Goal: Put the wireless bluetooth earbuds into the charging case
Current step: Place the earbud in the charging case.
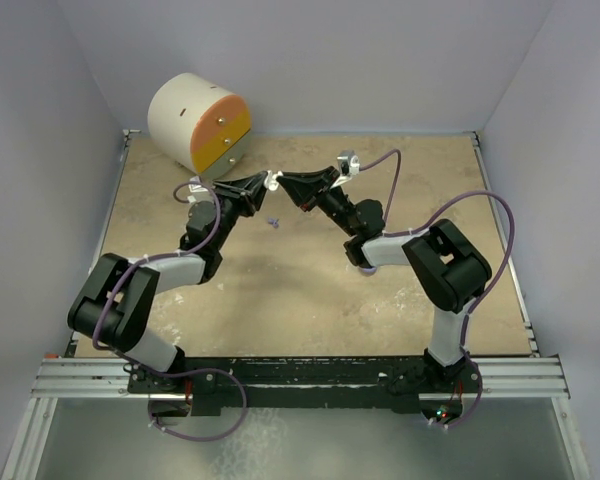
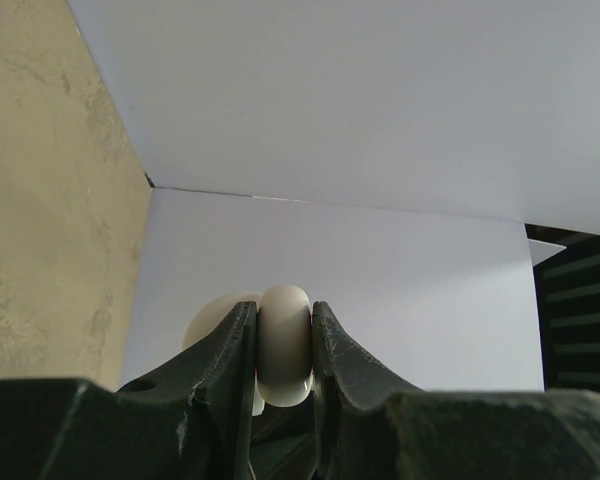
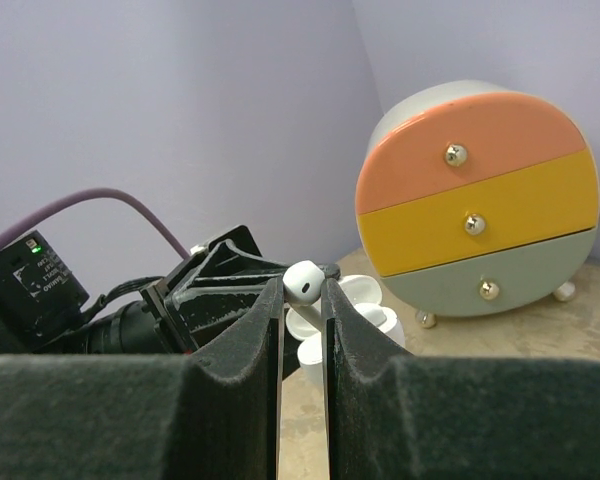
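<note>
L gripper [image 2: 284,314] jaws clamped on white charging case [image 2: 285,350]; R gripper [image 3: 300,292] jaws pinching white earbud [image 3: 303,279], just beside case; purple earbud [image 1: 274,222] on table [image 1: 310,300], betw arms

Robot lab enclosure, plain pale walls [image 1: 310,60], aluminium mounting rail [image 1: 540,375]

Round three-drawer chest [image 1: 198,122] stands on tan table [image 1: 310,300].
</note>
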Controlling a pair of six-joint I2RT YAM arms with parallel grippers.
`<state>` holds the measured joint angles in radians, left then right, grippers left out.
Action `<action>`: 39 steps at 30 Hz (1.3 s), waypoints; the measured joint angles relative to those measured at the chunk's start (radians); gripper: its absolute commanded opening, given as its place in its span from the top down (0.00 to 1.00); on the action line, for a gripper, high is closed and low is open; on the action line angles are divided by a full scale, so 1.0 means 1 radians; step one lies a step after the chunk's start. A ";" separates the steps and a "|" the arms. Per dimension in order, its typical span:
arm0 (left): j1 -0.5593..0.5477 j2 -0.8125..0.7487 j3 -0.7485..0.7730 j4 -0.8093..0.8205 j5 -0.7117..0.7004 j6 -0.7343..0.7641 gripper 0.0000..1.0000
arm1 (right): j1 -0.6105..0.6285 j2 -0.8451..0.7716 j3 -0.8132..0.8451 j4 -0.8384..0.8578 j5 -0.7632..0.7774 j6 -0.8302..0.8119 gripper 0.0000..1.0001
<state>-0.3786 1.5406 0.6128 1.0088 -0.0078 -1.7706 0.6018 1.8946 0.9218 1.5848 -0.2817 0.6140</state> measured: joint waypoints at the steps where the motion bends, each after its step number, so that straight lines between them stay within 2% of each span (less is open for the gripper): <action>1: -0.003 0.002 0.001 0.000 0.000 0.000 1.00 | 0.000 0.000 0.000 0.000 0.000 0.000 1.00; 39: -0.030 0.017 0.020 0.022 0.000 -0.010 1.00 | -0.001 0.001 0.000 0.000 0.000 0.004 1.00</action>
<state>-0.4084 1.5578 0.6327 1.0309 -0.0082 -1.7805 0.6010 1.8954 0.9218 1.5848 -0.2813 0.6182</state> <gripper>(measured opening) 0.237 0.186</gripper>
